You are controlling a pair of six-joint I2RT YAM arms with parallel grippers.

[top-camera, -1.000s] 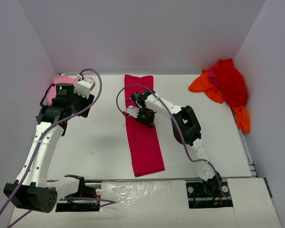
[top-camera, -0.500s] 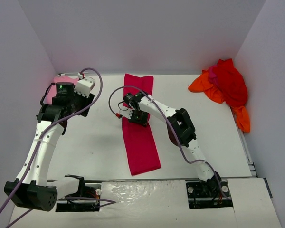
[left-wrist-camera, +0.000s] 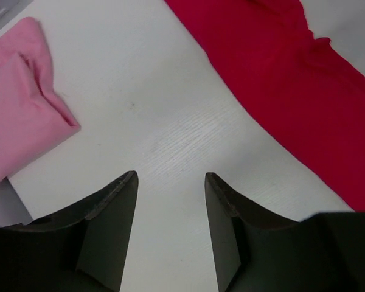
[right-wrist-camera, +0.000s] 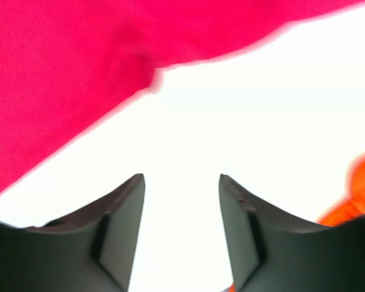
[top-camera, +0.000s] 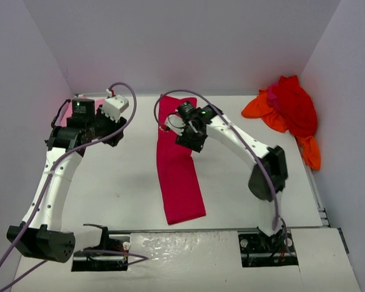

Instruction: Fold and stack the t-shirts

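A crimson-magenta t-shirt (top-camera: 177, 164) lies flat down the middle of the table as a long narrow strip. My right gripper (top-camera: 192, 137) hovers at the strip's right edge near its far half. In the right wrist view it (right-wrist-camera: 181, 176) is open and empty over bare table, with the crimson cloth (right-wrist-camera: 67, 67) just beyond. My left gripper (top-camera: 111, 132) is open at the back left. Its wrist view shows the gripper (left-wrist-camera: 170, 176) over bare table between a folded light pink t-shirt (left-wrist-camera: 18, 103) and the crimson one (left-wrist-camera: 304, 91). The arm hides most of the pink shirt from above.
A loose pile with a red t-shirt (top-camera: 295, 106) on top of an orange one (top-camera: 258, 108) sits in the back right corner against the wall. Grey walls close in the table (top-camera: 128, 176) on the left, back and right. The arm bases stand at the near edge.
My right gripper has opened and let go of the crimson t-shirt, then drawn back towards the far right. The strip's near half has shifted left. My left arm has edged backwards.
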